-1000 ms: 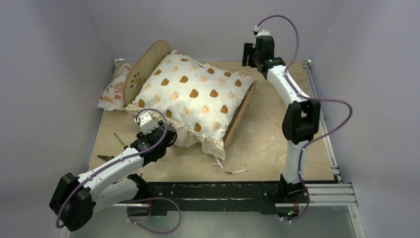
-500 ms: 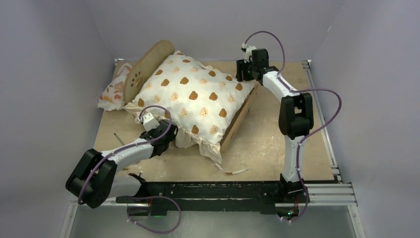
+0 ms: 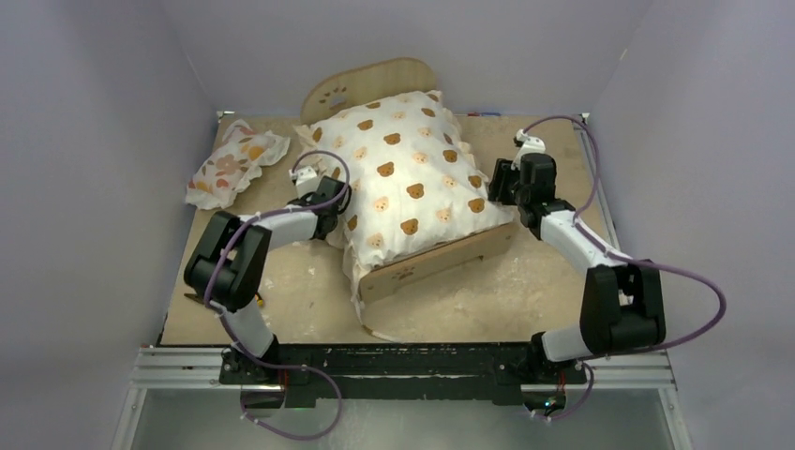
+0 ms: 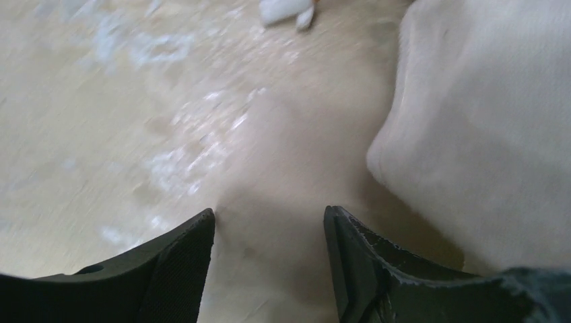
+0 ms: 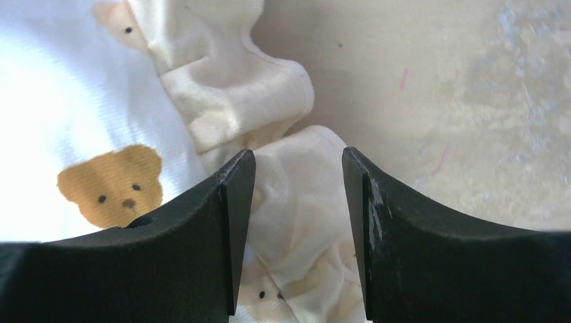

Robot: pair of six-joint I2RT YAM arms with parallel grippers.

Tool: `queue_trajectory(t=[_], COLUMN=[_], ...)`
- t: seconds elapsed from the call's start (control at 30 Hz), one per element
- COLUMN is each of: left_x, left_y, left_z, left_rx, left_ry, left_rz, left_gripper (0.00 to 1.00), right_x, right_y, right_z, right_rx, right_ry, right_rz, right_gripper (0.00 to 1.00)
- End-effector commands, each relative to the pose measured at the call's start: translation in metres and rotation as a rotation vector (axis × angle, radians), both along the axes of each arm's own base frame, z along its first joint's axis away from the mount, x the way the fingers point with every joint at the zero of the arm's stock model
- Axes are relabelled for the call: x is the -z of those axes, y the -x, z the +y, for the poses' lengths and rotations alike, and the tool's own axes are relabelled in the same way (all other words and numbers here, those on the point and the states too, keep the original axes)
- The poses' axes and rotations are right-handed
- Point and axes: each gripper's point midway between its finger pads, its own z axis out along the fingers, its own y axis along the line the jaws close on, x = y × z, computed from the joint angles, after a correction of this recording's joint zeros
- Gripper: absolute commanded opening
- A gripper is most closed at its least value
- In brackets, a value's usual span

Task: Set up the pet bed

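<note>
The pet bed stands mid-table, its rounded headboard (image 3: 370, 84) with the paw cutout at the back and its footboard (image 3: 436, 265) toward me. A cream bear-print cushion (image 3: 408, 173) lies in it and overhangs the sides. My left gripper (image 3: 328, 195) is at the cushion's left edge. In the left wrist view it (image 4: 269, 219) is open over bare table, with the cushion (image 4: 485, 121) just to its right. My right gripper (image 3: 502, 183) is at the cushion's right edge. It (image 5: 296, 161) is open, and the cushion's ruffle (image 5: 303, 202) lies between the fingers.
A small floral pillow (image 3: 234, 161) lies on the table at the back left, apart from the bed. A white strap (image 3: 375, 333) trails from the cushion near the front edge. Walls close in on both sides and the back.
The bed and cushion have turned from a diagonal to headboard at the back. My left gripper moved up to the cushion's left side. My right gripper came forward to its right side.
</note>
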Motion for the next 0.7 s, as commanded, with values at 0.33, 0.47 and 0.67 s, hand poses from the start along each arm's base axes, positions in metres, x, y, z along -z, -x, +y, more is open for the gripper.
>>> queue_trajectory(t=[0.33, 0.47, 0.67], left_x=[-0.099, -0.136, -0.208], left_y=[-0.130, -0.113, -0.065], left_z=[-0.066, 0.002, 0.074], left_rx=[0.254, 0.022, -0.210], left_ry=[-0.152, -0.305, -0.343], left_rz=[-0.199, -0.163, -0.235], left_gripper=[0.68, 0.74, 0.86], right_x=[0.010, 0.007, -0.001], right_y=[0.132, 0.144, 0.168], right_z=[0.109, 0.124, 0.173], right_rx=[-0.243, -0.300, -0.410], right_ry=[-0.333, -0.361, -0.459], right_rz=[0.175, 0.193, 0.209], right_gripper=[0.58, 0.57, 0.56])
